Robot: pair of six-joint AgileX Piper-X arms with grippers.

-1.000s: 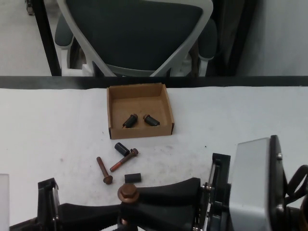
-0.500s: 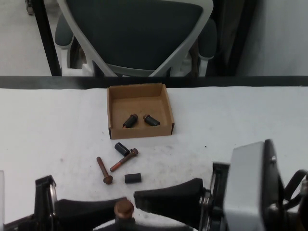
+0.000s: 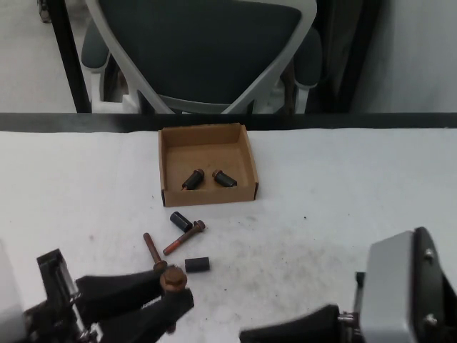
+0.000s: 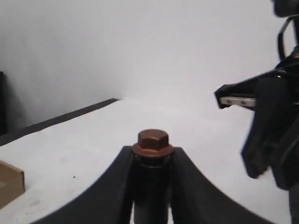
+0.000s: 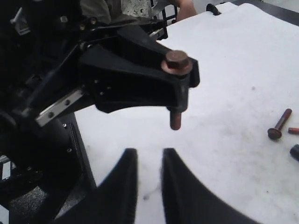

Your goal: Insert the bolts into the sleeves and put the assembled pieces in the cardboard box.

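Right wrist view: left gripper (image 5: 181, 87) clamped a copper-coloured hex-head bolt (image 5: 176, 62) upright, head up, on the brown cardboard box's (image 3: 207, 194) near side; right gripper (image 5: 145, 177) gaped slightly, empty.

Left gripper (image 4: 152, 161) hides most of the bolt (image 4: 153, 141) shank. Right gripper (image 3: 257, 336) is cut off at the high view's lower edge.

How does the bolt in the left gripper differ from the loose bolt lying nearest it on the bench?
The held bolt stands upright, head up; the loose bolt lies flat on its side. The held bolt is clamped in the left gripper, raised off the bench; the loose bolt rests on the bench with nothing gripping it. Both are copper-coloured with a wider head at one end.
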